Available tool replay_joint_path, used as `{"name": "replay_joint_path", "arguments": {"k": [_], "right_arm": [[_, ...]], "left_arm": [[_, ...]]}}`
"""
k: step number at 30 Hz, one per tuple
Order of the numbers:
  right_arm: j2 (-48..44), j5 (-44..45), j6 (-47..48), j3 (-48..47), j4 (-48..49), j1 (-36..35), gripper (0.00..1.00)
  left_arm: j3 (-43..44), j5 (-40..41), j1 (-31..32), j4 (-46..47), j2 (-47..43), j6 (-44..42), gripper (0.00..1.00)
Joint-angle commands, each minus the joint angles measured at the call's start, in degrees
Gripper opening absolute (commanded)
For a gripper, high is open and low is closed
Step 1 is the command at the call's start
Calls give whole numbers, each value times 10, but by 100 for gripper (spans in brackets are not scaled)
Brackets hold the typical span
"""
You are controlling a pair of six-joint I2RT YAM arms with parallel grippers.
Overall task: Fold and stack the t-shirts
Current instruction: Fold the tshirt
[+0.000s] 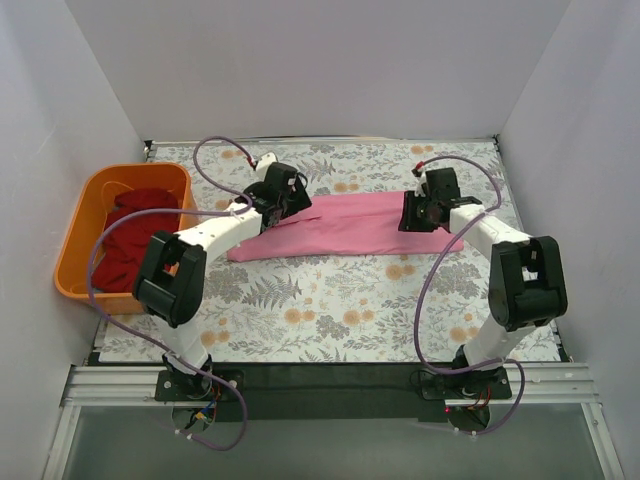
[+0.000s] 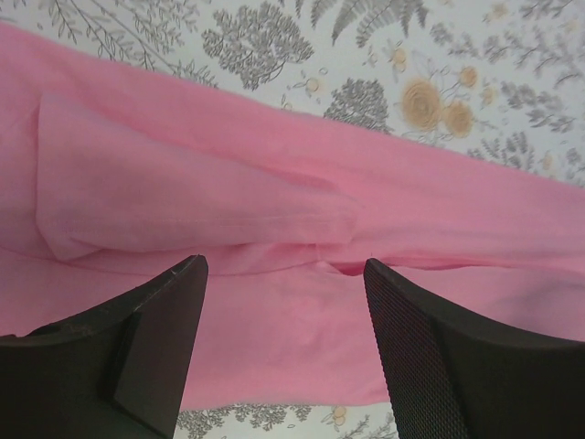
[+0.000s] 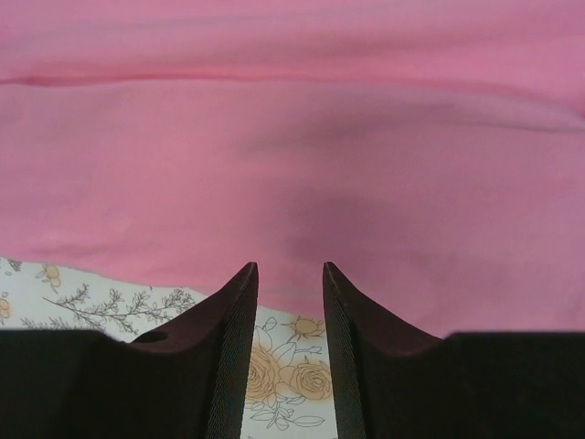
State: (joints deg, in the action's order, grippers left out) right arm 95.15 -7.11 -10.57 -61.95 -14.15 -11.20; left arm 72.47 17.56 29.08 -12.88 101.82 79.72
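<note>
A bright pink t-shirt (image 1: 340,225) lies folded into a long band across the middle of the flowered tablecloth. My left gripper (image 1: 290,195) hovers over its left end; in the left wrist view the gripper (image 2: 283,265) is partly open, with the pink t-shirt (image 2: 274,201) and a folded-in sleeve below and nothing between the jaws. My right gripper (image 1: 412,215) is at the shirt's right end. In the right wrist view the gripper (image 3: 290,267) shows a narrow empty gap over the pink t-shirt's (image 3: 292,155) edge. Dark red t-shirts (image 1: 135,235) are piled in the basket.
An orange plastic basket (image 1: 92,190) stands at the table's left edge. White walls close in the table at the back and on both sides. Bare flowered tablecloth (image 1: 340,310) stretches between the shirt and the arm bases.
</note>
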Motion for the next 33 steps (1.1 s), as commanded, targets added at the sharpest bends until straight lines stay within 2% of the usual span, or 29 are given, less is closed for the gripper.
{"name": "replay_joint_path", "arguments": {"k": [1, 5, 13, 19, 23, 25, 28, 33], "right_arm": [[22, 29, 16, -11, -38, -22, 36], [44, 38, 20, -6, -46, -38, 36], [57, 43, 40, 4, -129, -55, 36], [43, -18, 34, 47, -193, -139, 37], [27, -79, -14, 78, -203, -252, 37], [45, -130, -33, 66, -200, -291, 37], [91, -146, -33, -2, -202, -362, 37], [145, -148, -27, -134, -209, -409, 37]], "left_arm": [[21, 30, 11, -24, 32, 4, 64], [37, 45, 12, -28, 75, -3, 64], [122, 49, 11, -75, 181, -33, 61], [185, 43, 1, -85, 253, -104, 60], [250, 27, -14, -78, 301, -176, 61], [289, 13, -18, -64, 325, -229, 64], [320, -2, -21, -18, 338, -313, 66], [344, -36, -38, 28, 341, -346, 68]]}}
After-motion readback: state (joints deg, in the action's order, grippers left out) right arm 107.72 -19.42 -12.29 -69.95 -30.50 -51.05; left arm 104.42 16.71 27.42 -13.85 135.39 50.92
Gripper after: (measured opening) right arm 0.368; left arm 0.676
